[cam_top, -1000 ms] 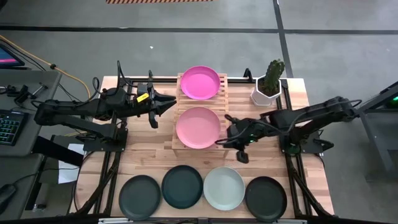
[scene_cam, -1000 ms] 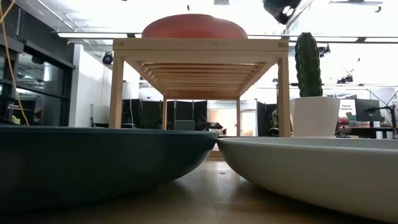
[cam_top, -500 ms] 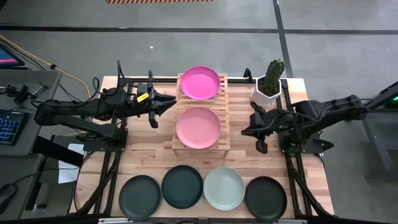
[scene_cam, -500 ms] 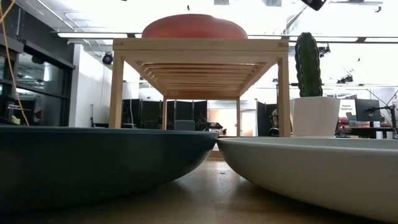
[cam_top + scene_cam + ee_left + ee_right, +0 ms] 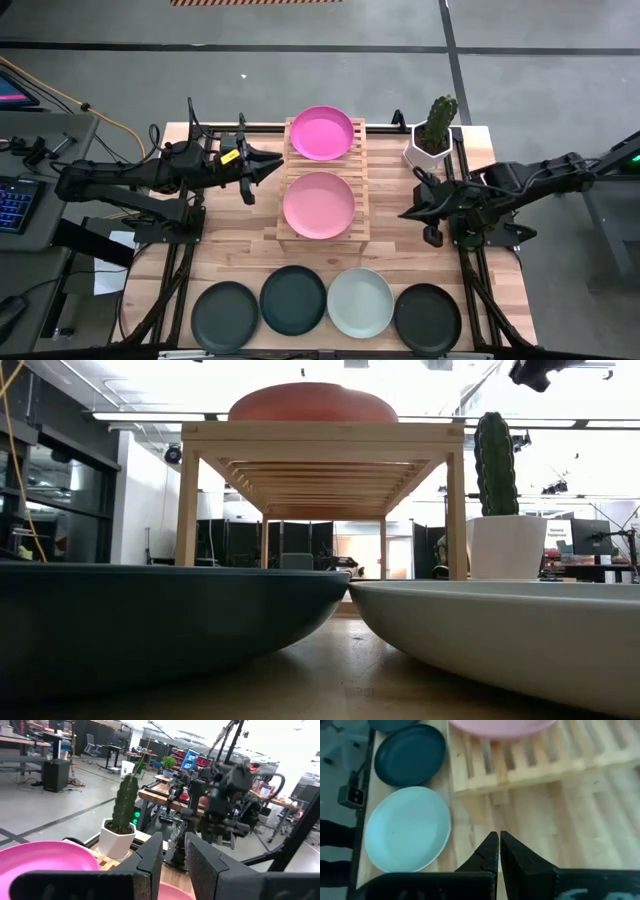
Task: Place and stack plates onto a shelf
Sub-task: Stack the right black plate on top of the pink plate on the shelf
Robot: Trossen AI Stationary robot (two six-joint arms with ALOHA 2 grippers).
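Two pink plates lie on the slatted wooden shelf [image 5: 360, 170], one on its far half [image 5: 321, 132] and one on its near half [image 5: 319, 204]. Three dark plates [image 5: 225, 315], [image 5: 293, 299], [image 5: 428, 318] and the mint plate [image 5: 360, 302] sit in a row along the table's near edge. My right gripper [image 5: 408, 212] hovers right of the shelf, shut and empty. In its wrist view [image 5: 499, 836] it is above bare table near the mint plate [image 5: 407, 827]. My left gripper [image 5: 275, 165] waits left of the shelf, its fingers [image 5: 173, 845] a little apart, holding nothing.
A cactus in a white pot [image 5: 432, 150] stands at the table's far right corner, just beyond my right arm. Bare planks lie between the shelf and the plate row. The low view looks under the shelf [image 5: 320, 432], between a dark plate and the mint plate.
My right gripper has drawn back from the right rim of the near pink plate toward the table's right edge, and has risen. The pink plate has stayed on the shelf.
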